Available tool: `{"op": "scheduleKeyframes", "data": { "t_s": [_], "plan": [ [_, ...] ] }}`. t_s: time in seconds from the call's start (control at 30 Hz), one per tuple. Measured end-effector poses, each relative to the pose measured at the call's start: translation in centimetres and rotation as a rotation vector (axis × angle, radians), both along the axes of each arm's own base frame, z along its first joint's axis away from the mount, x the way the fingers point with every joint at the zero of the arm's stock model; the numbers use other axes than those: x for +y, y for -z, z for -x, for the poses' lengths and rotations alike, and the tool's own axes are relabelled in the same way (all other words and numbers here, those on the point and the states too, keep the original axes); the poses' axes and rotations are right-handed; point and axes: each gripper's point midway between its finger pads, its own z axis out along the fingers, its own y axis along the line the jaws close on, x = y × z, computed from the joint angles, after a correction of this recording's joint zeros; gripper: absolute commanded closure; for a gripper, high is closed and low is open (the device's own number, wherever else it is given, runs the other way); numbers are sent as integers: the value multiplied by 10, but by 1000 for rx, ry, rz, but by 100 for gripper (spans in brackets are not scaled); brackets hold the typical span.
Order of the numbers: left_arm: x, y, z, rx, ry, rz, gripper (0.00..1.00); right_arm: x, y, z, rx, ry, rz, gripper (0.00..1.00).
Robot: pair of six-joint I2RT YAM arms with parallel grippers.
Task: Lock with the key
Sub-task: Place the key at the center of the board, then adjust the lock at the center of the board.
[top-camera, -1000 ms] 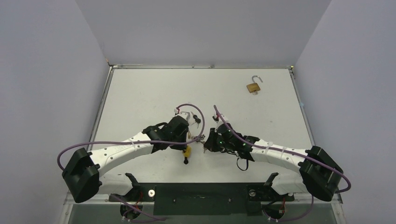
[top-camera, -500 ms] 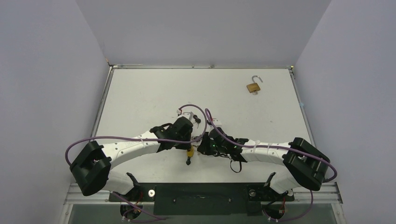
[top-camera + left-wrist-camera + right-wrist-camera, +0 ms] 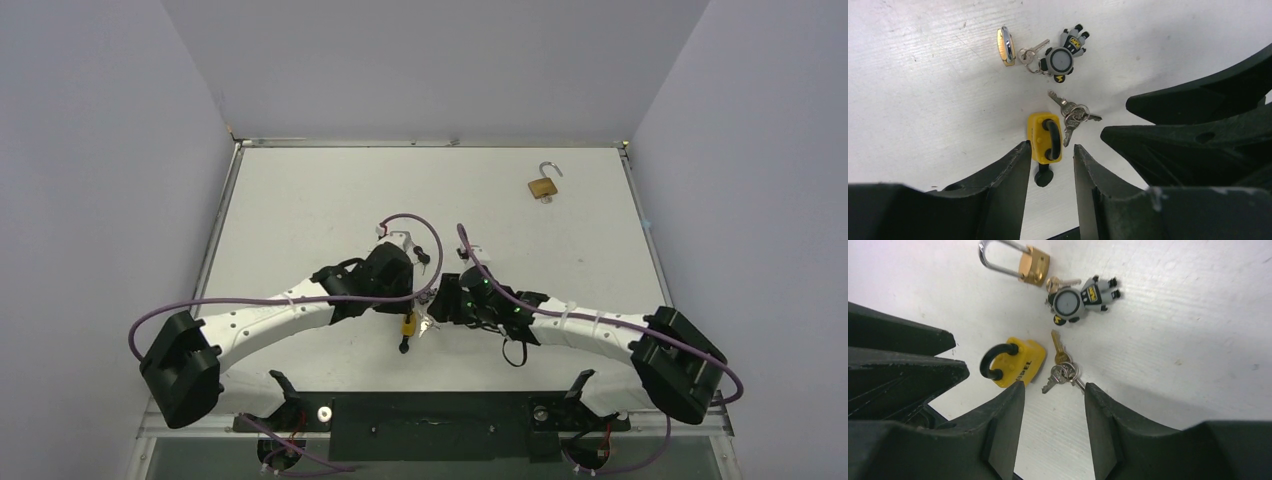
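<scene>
A yellow padlock (image 3: 407, 323) with a black shackle lies on the white table between my two grippers. A black-headed key (image 3: 1043, 178) sticks out of its lower end. My left gripper (image 3: 1050, 150) is open. The key head and the lock's lower end (image 3: 1044, 136) show in the gap between its fingers, untouched. A ring of silver keys (image 3: 1060, 367) lies beside the yellow padlock (image 3: 1015, 365). My right gripper (image 3: 1054, 386) is open just short of those keys and holds nothing.
A brass padlock (image 3: 1033, 265) with a key and a grey figure keychain (image 3: 1078, 299) lies just beyond. Another brass padlock (image 3: 543, 184) with its shackle open sits at the far right. The two grippers are close together, fingers nearly meeting.
Both grippers were shut and have opened. The yellow padlock with its key now lies free on the table. The arms swung inward, then back out a little.
</scene>
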Motion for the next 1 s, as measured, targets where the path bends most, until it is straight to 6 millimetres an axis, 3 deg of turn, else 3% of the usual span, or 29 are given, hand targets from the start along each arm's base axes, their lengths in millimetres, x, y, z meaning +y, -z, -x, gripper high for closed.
{"op": "scheduleKeyframes", "data": {
  "t_s": [0.13, 0.27, 0.37, 0.63, 0.73, 0.83, 1.0],
  "plan": [
    [-2, -28, -4, -46, 8, 41, 63, -12, -27, -16, -44, 48, -32, 48],
    [-5, -58, -8, -94, 16, 88, 58, -41, -55, -49, -102, 171, -54, 38],
    [-5, -83, -12, -126, 22, 134, 54, -76, -73, -83, -134, 309, -47, 33],
    [-1, -137, -35, -198, 27, 236, 50, -213, -114, -206, -207, 799, 68, 25],
    [4, -147, -42, -207, 33, 254, 50, -244, -108, -255, -193, 877, 127, 24],
    [7, -154, -45, -210, 44, 268, 50, -269, -84, -302, -148, 906, 191, 21],
    [9, -163, -46, -206, 62, 291, 50, -295, -47, -353, -70, 907, 281, 20]
  ]
}}
